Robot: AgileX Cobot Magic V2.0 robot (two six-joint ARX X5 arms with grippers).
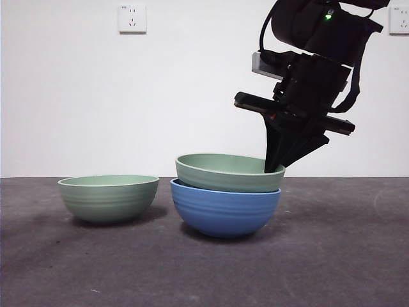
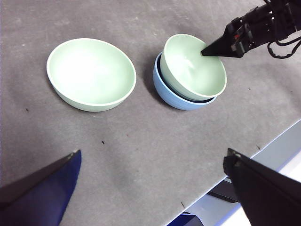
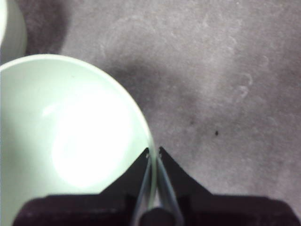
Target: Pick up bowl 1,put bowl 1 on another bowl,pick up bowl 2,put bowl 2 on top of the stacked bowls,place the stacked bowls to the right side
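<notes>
One green bowl (image 1: 227,171) nested in blue bowl (image 1: 225,211), right pincer (image 1: 275,167) pinching its rim

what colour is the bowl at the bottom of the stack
Blue, with faint horizontal ribs. The blue bowl shows best in the front view, under the pale green bowl.

Premises present as a robot test bench in a lab or plain indoor workroom, not a lived-in kitchen. The work surface is a table (image 1: 345,256) covered in dark grey, felt-like matting; the left wrist view shows the matting ending at a pale table edge (image 2: 277,146). Behind it stands a bare white wall (image 1: 96,96) carrying two white power sockets, one at upper left (image 1: 132,18) and one cut off at the upper right corner (image 1: 400,19). A black robot arm (image 1: 319,38) with exposed cabling and a lit green indicator (image 1: 328,16) hangs over the surface.
</notes>
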